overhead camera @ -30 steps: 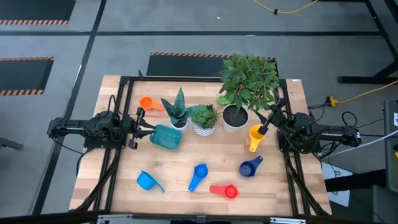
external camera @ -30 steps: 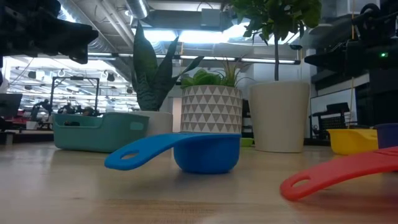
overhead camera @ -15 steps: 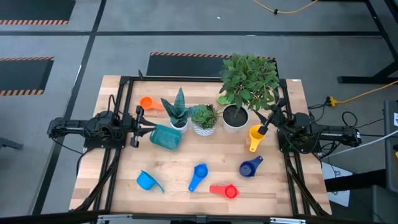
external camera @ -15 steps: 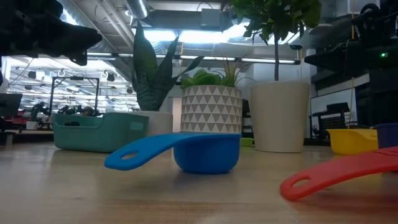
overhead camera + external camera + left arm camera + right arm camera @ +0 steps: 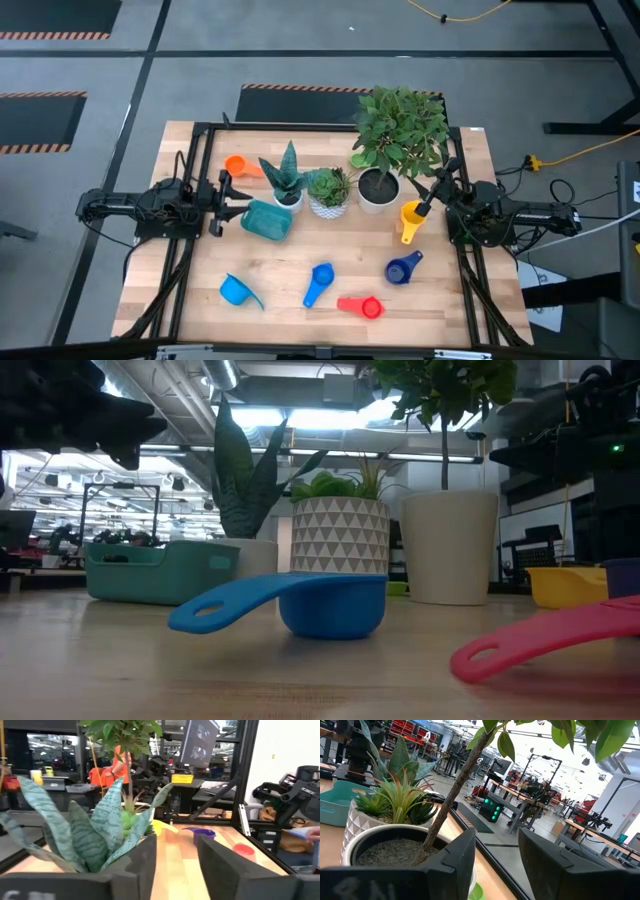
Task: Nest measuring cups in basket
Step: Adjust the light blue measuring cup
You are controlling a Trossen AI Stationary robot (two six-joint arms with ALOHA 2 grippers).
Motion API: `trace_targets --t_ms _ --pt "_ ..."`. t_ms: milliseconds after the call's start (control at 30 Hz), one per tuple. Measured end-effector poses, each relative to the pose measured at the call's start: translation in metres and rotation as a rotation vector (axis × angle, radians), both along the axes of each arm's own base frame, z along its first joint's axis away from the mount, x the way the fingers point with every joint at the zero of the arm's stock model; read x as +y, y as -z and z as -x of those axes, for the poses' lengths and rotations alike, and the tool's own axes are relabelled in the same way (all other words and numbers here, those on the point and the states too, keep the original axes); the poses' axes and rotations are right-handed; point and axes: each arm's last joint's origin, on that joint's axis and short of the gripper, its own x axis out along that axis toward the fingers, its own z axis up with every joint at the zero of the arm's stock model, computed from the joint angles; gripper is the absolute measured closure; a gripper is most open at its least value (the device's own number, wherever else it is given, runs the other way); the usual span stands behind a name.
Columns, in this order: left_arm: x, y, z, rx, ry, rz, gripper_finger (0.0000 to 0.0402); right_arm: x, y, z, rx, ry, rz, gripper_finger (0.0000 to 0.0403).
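The teal basket (image 5: pixel 266 220) rests flat on the table's left half, just in front of my left gripper (image 5: pixel 225 205), which is open, level and holds nothing. Measuring cups lie loose on the wood: orange (image 5: pixel 236 166) at the far left, yellow (image 5: pixel 411 218) near my right gripper (image 5: pixel 437 190), navy (image 5: pixel 402 268), blue (image 5: pixel 319 283), light blue (image 5: pixel 236 291) and red (image 5: pixel 362 306) toward the near edge. My right gripper is open too, level, beside the large plant's pot (image 5: pixel 395 850). A bit of green plastic (image 5: pixel 477 892) lies by that pot.
Three potted plants stand in a row across the table's middle: a snake plant (image 5: pixel 285 178), a succulent in a patterned pot (image 5: pixel 328 192) and a leafy bush (image 5: pixel 398 128). A black frame (image 5: pixel 200 140) borders the table. Bare wood lies between the basket and the near cups.
My left gripper has opened wider without leaving its place. The cups, the basket and my right gripper stand as they did.
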Motion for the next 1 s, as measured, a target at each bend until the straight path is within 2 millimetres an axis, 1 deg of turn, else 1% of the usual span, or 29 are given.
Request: trace_targets --t_ms 200,367,767,833,1000 --pt "0.002 0.000 0.000 0.000 -0.068 0.003 0.0204 0.000 0.000 0.000 0.000 0.000 0.000 0.0247" --pt "0.002 0.000 0.000 0.000 -0.082 0.005 0.0175 0.000 0.000 0.000 0.001 0.000 0.000 0.0247" --pt "0.001 -0.001 0.000 -0.012 -0.050 0.012 0.0170 0.000 0.000 0.000 0.000 0.000 0.000 0.0247" --pt "0.000 -0.005 0.001 -0.022 -0.014 0.009 0.0172 0.000 0.000 0.000 0.000 0.000 0.000 0.0247" --pt "-0.002 -0.023 0.005 -0.071 0.067 0.060 0.0170 0.000 0.000 0.000 0.000 0.000 0.000 0.0247"
